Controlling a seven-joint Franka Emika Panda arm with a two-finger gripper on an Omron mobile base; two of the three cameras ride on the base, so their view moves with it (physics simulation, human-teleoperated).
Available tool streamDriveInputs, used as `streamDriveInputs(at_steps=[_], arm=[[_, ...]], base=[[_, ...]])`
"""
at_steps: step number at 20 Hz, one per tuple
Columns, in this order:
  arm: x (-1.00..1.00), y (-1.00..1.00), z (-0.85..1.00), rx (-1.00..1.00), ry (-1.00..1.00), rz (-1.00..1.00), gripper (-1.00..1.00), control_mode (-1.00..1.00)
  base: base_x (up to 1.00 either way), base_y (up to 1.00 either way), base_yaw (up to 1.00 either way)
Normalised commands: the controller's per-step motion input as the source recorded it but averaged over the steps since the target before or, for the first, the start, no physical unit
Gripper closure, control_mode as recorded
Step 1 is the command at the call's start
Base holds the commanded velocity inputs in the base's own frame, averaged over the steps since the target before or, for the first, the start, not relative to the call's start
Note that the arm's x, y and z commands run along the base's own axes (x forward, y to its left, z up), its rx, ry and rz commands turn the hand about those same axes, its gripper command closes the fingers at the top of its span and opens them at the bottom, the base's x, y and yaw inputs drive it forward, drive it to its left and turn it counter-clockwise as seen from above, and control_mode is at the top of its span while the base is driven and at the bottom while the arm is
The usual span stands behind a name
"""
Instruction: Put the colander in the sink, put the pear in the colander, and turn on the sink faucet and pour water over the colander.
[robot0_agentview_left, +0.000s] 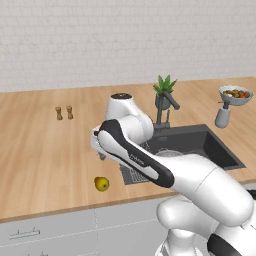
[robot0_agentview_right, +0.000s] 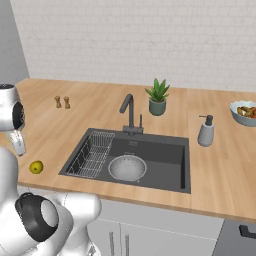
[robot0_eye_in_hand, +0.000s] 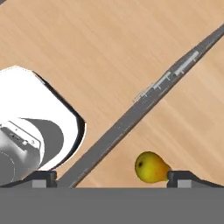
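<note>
- Wooden surface (robot0_agentview_right: 75, 125) along a white brick wall, with pale cabinet fronts below its front edge.
- Dark grey sink (robot0_agentview_right: 150, 150) recessed into the surface; wire rack (robot0_agentview_right: 92, 154) in the left part of the basin.
- Colander (robot0_agentview_right: 127, 167) upright on the sink floor, just right of the wire rack, near the front wall.
- Sink faucet (robot0_agentview_right: 130, 112) on the back rim of the sink, spout angled down over the basin.
- Potted plant (robot0_agentview_right: 158, 97) just behind and to the right of the faucet; soap dispenser (robot0_agentview_right: 205, 131) right of the sink; fruit bowl (robot0_agentview_right: 244, 113) at the far right of the surface.
- Two small shakers (robot0_agentview_right: 62, 102) side by side, far left, toward the wall.
- Pear (robot0_agentview_left: 102, 183) lying on the surface left of the sink, near the front edge, well apart from the colander.
- Claw (robot0_eye_in_hand: 112, 178) spread wide and empty, pointing down over the front edge of the surface.
- Seen from the hand: pear just beside the right fingertip (robot0_eye_in_hand: 186, 177), lying on its side; contact cannot be told.
</note>
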Motion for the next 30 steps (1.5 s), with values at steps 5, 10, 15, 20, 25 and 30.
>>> streamDriveInputs(at_steps=[5, 10, 15, 20, 25, 30], arm=[[0.01, 0.01, -0.10, 0.06, 0.07, -0.93, -1.00, -1.00], [0.00, 0.04, -0.01, 0.00, 0.02, -1.00, -1.00, -1.00], [0.00, 0.00, 0.00, 0.01, 0.04, -0.99, -1.00, -1.00], [0.00, 0.03, 0.03, 0.12, 0.01, -0.91, -1.00, -1.00], [-0.06, 0.13, 0.07, 0.25, 0.07, -0.72, -1.00, -1.00], [-0.03, 0.20, 0.00, 0.12, 0.13, -0.37, -1.00, -1.00]], base=[[0.00, 0.00, 0.00], [0.00, 0.00, 0.00], [0.00, 0.00, 0.00], [0.00, 0.00, 0.00], [0.00, 0.00, 0.00], [0.00, 0.00, 0.00]])
